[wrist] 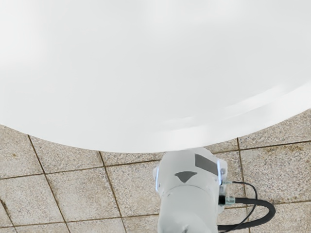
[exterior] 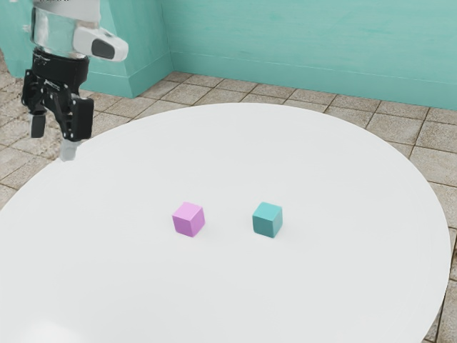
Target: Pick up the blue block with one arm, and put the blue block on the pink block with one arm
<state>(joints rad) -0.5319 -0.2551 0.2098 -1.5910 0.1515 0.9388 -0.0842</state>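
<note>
Table (exterior: 300, 150) white, round, pink block (exterior: 188, 219), blue block (exterior: 267, 219), tiled floor (exterior: 403, 127), teal wall (exterior: 321, 36)

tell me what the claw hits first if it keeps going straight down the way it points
Most likely the white table near its edge, since the claw points straight down there. Depth is unclear, so it could just miss the rim.

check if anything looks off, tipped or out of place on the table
Nothing stands out. The pink block and the blue block sit flat and apart on the white table, neither tilted nor damaged. The hand hangs open and empty near the table's edge at the exterior view's left.
</note>
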